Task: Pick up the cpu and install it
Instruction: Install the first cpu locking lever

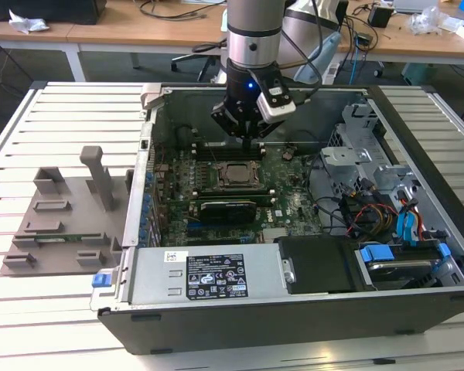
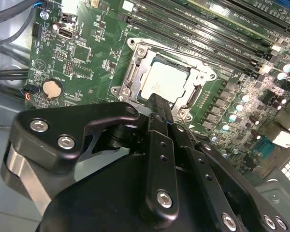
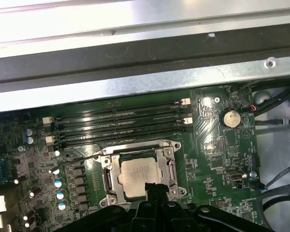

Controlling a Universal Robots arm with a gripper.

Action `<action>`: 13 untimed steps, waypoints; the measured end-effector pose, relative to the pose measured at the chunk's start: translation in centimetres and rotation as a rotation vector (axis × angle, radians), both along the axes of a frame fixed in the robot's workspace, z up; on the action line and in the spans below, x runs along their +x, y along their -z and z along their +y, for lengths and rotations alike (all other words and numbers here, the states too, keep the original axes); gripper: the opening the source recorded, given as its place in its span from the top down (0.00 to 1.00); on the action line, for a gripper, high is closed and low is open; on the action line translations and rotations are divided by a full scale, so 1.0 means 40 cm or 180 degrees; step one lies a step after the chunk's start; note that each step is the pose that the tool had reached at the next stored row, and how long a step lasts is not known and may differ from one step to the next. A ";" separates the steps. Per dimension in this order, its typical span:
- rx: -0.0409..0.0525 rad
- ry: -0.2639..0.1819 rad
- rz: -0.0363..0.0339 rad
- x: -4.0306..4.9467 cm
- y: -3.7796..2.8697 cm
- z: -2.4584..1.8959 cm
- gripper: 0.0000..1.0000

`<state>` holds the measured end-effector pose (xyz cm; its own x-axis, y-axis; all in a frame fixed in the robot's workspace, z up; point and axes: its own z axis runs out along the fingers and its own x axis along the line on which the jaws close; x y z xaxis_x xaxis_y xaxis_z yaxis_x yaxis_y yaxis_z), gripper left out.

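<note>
The cpu (image 2: pixel 164 81) is a small square chip with a silvery top. It lies flat inside the metal socket frame (image 2: pixel 130 72) on the green motherboard, seen in both wrist views (image 3: pixel 139 175) and in the exterior view (image 1: pixel 236 175). My gripper (image 2: pixel 157 100) hangs just above the chip's near edge, its black fingers pressed together with nothing between them. In the exterior view my gripper (image 1: pixel 247 141) points down into the open computer case (image 1: pixel 417 309), slightly behind the socket.
Black memory slots (image 3: pixel 118 123) run beside the socket, near the case wall. A black card (image 1: pixel 228 209) sits in front of the socket. Cables and drive bays (image 1: pixel 394 209) are at the exterior view's right. A grey pegged tray (image 1: pixel 62 220) lies outside the case on the left.
</note>
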<state>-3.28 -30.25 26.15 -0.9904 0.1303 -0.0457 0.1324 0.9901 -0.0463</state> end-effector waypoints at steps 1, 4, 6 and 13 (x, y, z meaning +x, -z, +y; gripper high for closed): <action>0.0000 -0.0011 0.0000 0.000 0.000 0.000 0.89; 0.0000 -0.0059 0.0000 0.000 0.000 0.000 0.89; 0.0000 -0.0152 0.0000 0.000 0.000 0.000 0.89; 0.0000 -0.0270 0.0000 0.000 0.000 0.000 0.89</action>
<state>-3.28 -30.25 26.15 -0.9979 0.0459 -0.0457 0.0480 0.9978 -0.0463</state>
